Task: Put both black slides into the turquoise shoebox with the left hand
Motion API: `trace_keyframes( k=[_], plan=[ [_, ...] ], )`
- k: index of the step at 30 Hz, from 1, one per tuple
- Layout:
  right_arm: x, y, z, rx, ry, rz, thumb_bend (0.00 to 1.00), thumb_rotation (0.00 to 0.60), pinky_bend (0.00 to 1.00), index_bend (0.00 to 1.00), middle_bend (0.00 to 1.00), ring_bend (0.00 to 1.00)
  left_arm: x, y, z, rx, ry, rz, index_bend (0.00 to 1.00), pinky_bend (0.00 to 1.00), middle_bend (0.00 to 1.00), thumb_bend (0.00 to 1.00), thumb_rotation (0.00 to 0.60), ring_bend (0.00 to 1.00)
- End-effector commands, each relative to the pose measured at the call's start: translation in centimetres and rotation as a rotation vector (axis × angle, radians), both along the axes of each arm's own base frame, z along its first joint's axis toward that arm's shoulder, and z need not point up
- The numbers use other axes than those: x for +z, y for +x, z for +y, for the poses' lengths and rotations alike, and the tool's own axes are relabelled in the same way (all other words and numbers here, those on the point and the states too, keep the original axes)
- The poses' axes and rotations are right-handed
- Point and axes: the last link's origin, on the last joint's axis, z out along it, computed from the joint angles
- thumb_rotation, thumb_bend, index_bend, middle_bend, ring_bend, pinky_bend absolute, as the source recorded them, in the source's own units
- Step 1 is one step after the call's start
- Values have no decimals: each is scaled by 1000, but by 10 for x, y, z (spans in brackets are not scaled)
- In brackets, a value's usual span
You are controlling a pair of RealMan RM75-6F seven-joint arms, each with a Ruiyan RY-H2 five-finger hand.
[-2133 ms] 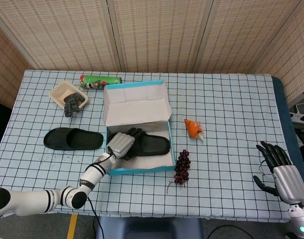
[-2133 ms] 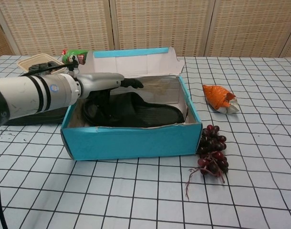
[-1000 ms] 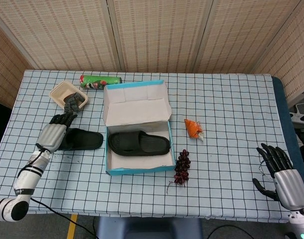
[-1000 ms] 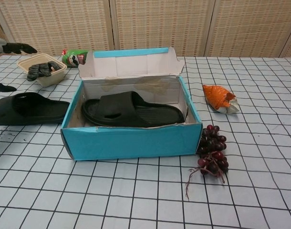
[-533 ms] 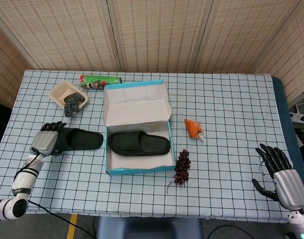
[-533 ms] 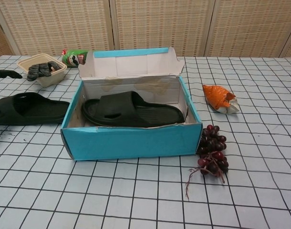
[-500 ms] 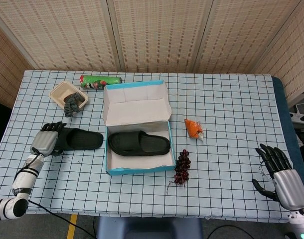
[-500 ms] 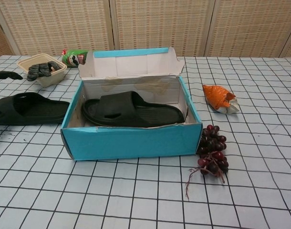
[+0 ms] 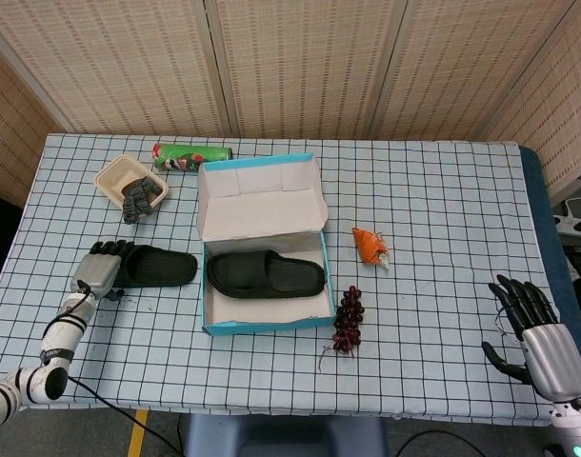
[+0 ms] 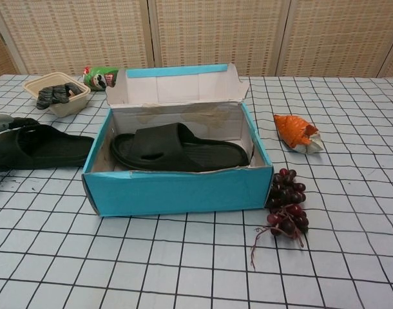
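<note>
Now left hand (image 9: 97, 270) seemingly touches outside slide (image 9: 155, 267) on checkered table (image 9: 443, 209).

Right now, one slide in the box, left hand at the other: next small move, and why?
Probably close the left hand on the outer end of the loose slide and lift it. One slide already lies in the shoebox; the other lies flat on the table left of it, with the fingers over its far end. Whether the grip is firm cannot be told yet.
</note>
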Motion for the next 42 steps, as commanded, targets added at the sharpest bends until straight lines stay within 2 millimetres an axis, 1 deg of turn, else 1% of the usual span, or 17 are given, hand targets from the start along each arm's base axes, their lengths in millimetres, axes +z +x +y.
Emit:
trace_keyframes(
  k=[1, 3, 4, 5, 6, 8, 11, 12, 15, 18, 22, 26, 33, 35, 38, 42],
  plan=[
    [0, 0, 0, 0, -1, 1, 217, 600, 0, 0, 0, 0, -2, 0, 2, -6, 5, 15, 0, 36, 0, 276, 600, 0],
    [0, 0, 0, 0, 0, 2, 217, 600, 0, 0, 0, 0, -3, 1, 3, -23, 23, 18, 3, 51, 19, 293, 600, 15],
    [-1, 0, 0, 0, 2, 3, 217, 600, 0, 0, 0, 0, -4, 2, 3, -31, 38, 8, 24, 67, 62, 304, 600, 48],
    [-1, 0, 0, -1, 3, 3, 217, 600, 0, 0, 0, 0, -4, 2, 3, -37, 48, -1, 80, 97, 143, 317, 600, 116],
    [-1, 0, 0, -1, 3, 3, 217, 600, 0, 0, 0, 0, -5, 3, 2, -42, 54, -9, 176, 132, 255, 330, 600, 211],
    [-1, 0, 0, -3, 5, 3, 217, 600, 0, 0, 0, 0, -6, 3, 1, -61, 70, -25, 310, 180, 381, 350, 600, 321],
    [-1, 0, 0, -5, 3, 3, 217, 600, 0, 0, 0, 0, -7, 1, -1, -81, 81, -39, 444, 256, 541, 383, 600, 458],
    [-1, 0, 0, -4, 2, 3, 218, 600, 0, 0, 0, 0, -7, 0, -1, -85, 81, -39, 455, 270, 557, 388, 600, 474],
    [-1, 0, 1, -2, 1, 3, 218, 600, 0, 0, 0, 0, -6, -2, -1, -89, 85, -44, 478, 322, 574, 413, 600, 503],
    [-1, 0, 1, -4, 0, 4, 217, 600, 0, 0, 0, 0, 0, 1, 1, -108, 108, -53, 519, 354, 616, 449, 600, 541],
    [-1, 0, 0, -4, 1, 5, 217, 600, 0, 0, 0, 0, 13, 11, -1, -162, 144, -61, 534, 371, 628, 465, 600, 553],
    [-2, 0, 0, -4, 6, 8, 217, 600, 0, 0, 0, 0, 27, 21, -5, -176, 166, -100, 543, 398, 633, 468, 600, 560],
    [-2, 0, 1, -5, 3, 8, 217, 600, 0, 0, 0, 0, 58, 29, -13, -174, 225, -158, 536, 424, 632, 468, 600, 562],
    [-3, 0, 0, -6, 7, 9, 217, 600, 0, 0, 0, 0, 65, 35, -18, -156, 222, -210, 536, 427, 632, 468, 600, 563],
    [-5, 0, 0, -5, 14, 10, 217, 600, 0, 0, 0, 0, 74, 47, -24, -174, 216, -234, 533, 433, 632, 468, 600, 563],
    [-6, 1, 0, -4, 20, 8, 218, 600, 0, 0, 0, 0, 79, 71, -33, -207, 192, -281, 529, 447, 631, 468, 600, 563]
  ],
)
